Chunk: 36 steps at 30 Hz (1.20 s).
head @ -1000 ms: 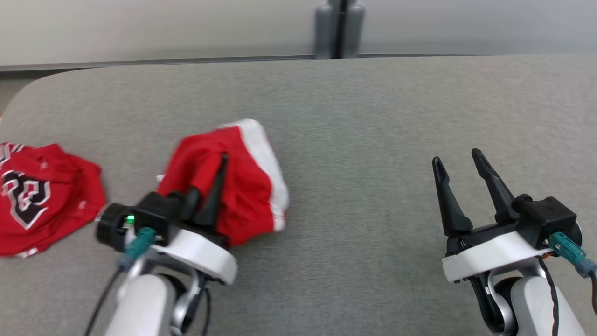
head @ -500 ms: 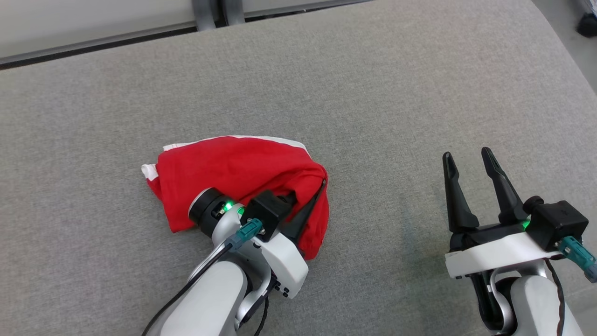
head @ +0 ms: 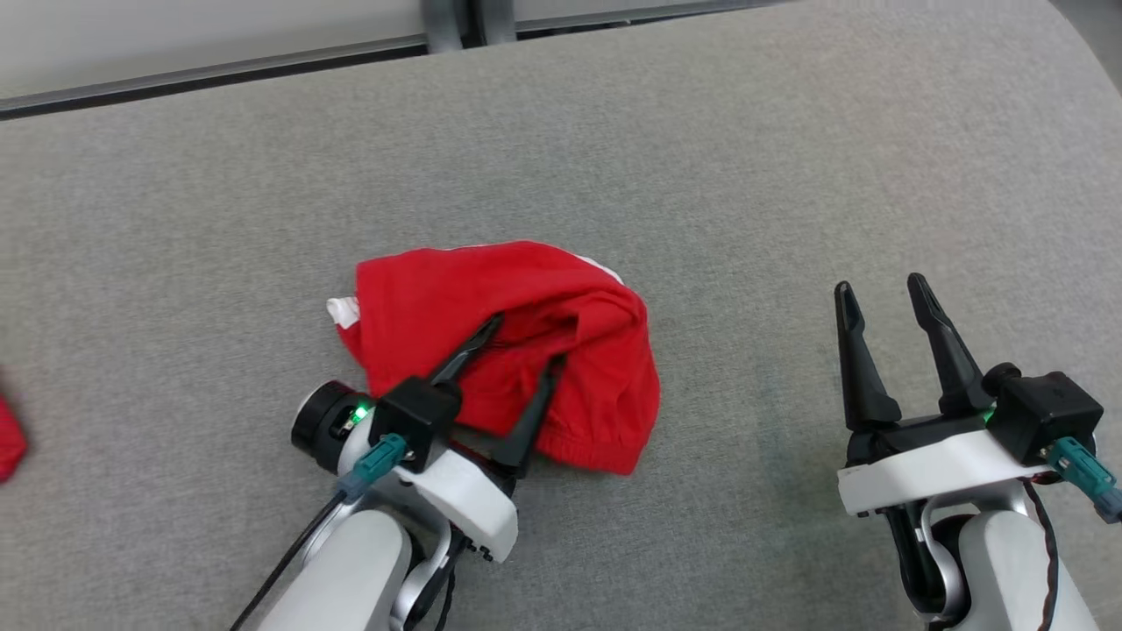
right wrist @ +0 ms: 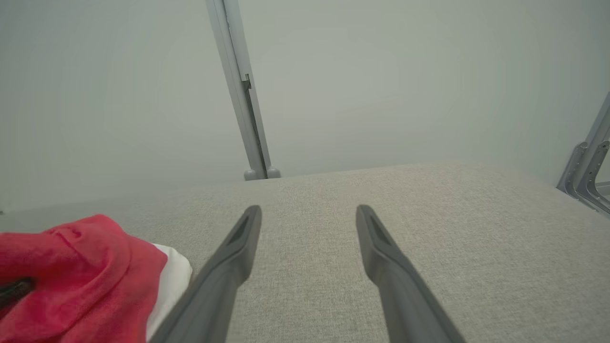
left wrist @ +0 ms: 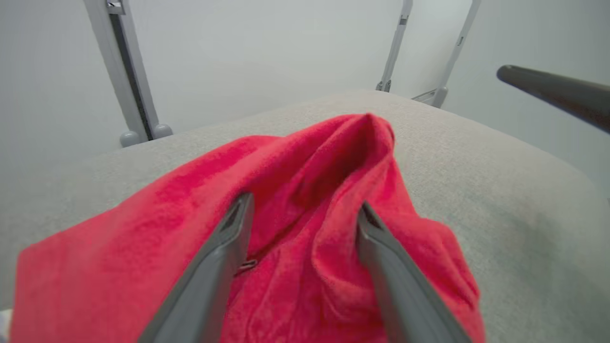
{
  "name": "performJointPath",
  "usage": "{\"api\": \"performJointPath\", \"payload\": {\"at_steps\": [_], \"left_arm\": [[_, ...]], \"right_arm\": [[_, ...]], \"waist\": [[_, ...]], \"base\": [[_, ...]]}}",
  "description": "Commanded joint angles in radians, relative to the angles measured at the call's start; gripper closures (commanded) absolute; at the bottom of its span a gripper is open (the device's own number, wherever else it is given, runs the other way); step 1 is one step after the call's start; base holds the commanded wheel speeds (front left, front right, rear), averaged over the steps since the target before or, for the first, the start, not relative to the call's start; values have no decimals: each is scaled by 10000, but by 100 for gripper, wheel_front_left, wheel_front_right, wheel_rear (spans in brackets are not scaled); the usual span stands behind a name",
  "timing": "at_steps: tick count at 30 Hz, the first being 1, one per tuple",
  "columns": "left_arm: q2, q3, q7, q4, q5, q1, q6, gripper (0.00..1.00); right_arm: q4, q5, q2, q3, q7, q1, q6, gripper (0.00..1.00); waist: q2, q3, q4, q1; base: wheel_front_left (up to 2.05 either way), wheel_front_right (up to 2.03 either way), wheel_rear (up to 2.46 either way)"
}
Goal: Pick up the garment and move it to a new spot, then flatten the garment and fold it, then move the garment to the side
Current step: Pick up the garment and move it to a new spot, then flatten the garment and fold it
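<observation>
The garment (head: 535, 342) is a crumpled red cloth with white trim, lying in a heap on the grey table (head: 701, 175). My left gripper (head: 526, 337) stands open right over the heap, its two fingers spread on the red folds. In the left wrist view the garment (left wrist: 305, 190) bulges up between the parted fingers (left wrist: 224, 257). My right gripper (head: 881, 289) is open with nothing in it, well to the right of the cloth. The right wrist view has the garment (right wrist: 81, 271) at the lower left, beside my right gripper (right wrist: 309, 212).
A sliver of another red cloth (head: 9, 438) peeks in at the left edge of the head view. Grey metal posts (head: 460, 22) stand behind the table's far edge. A finger of the other arm (left wrist: 557, 93) crosses the left wrist view's upper right.
My left gripper has let go of the garment and opened wide; the cloth now rests on the table. The head camera has turned, shifting the whole picture. The right gripper stays open.
</observation>
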Motion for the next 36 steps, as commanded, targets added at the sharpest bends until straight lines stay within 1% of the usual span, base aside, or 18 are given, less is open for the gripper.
{"api": "performJointPath", "payload": {"at_steps": [1,7,10,14,17,22,27,36], "left_arm": [[96,277,-246,-122,-213,301,226,0],[284,1270,-770,-328,-764,995,920,0],[415,1856,-1021,-393,-985,1240,1197,0],[634,2420,-1169,-470,-1130,1449,1365,0],[902,2880,-1235,-531,-1210,1705,1379,0],[1250,3339,-1259,-630,-1316,2193,1207,0],[1361,3291,-1261,-729,-1218,2666,1139,0],[1412,3130,-1056,-957,-1230,3416,1334,0]], "right_arm": [[-37,-91,-39,-81,84,105,-3,0],[-213,-211,-176,-161,400,370,-3,0],[-325,-220,-226,-181,556,506,-3,0],[-402,-230,-251,-190,704,674,-3,0],[-485,-216,-274,-184,851,858,-3,0],[-562,-144,-364,-146,1035,1174,-3,0],[-671,-132,-403,-231,1197,1619,-3,0],[-853,-109,-370,-185,1470,2285,-3,0]], "waist": [[0,-470,620,-1],[0,-1061,1389,-1],[0,-1347,1691,-1],[0,-1591,1894,-1],[0,-1823,2011,-1],[0,-2201,2037,-1],[0,-2555,2006,-1],[0,-3128,1880,-1]], "base": [[0,0,0],[0,0,0],[0,0,0],[0,0,0],[0,0,0],[0,0,0],[0,0,0],[0,0,0]]}}
